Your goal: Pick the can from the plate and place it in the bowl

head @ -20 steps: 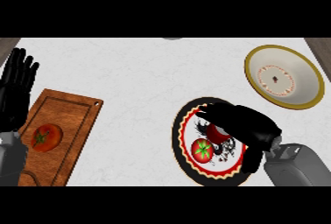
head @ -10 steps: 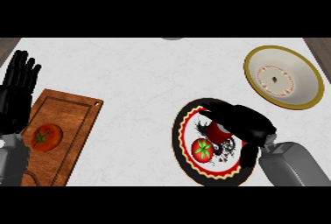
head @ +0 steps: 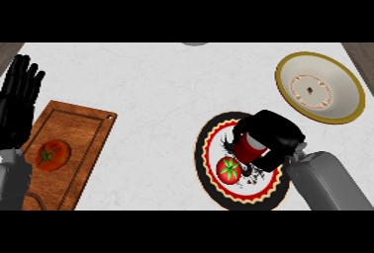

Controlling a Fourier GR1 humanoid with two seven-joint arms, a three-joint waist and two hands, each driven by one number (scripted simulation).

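Note:
A patterned plate (head: 211, 163) with a dark rim lies at the lower right of the counter. On it sit a tomato (head: 228, 170) and a red can (head: 252, 148). My right hand (head: 274, 133) is curled round the can, which shows below the fingers, over the plate. The bowl (head: 321, 91), cream with a gold rim, stands at the far right, up and to the right of the hand. My left hand (head: 18, 96) rests open at the left edge, fingers up.
A wooden cutting board (head: 80, 133) lies at the left with a second tomato (head: 51, 154) on it. A small grey object (head: 194, 44) shows at the counter's far edge.
My right hand has closed further round the can and shifted slightly left over the plate; the can's red body now shows under the fingers. The left hand has stayed put.

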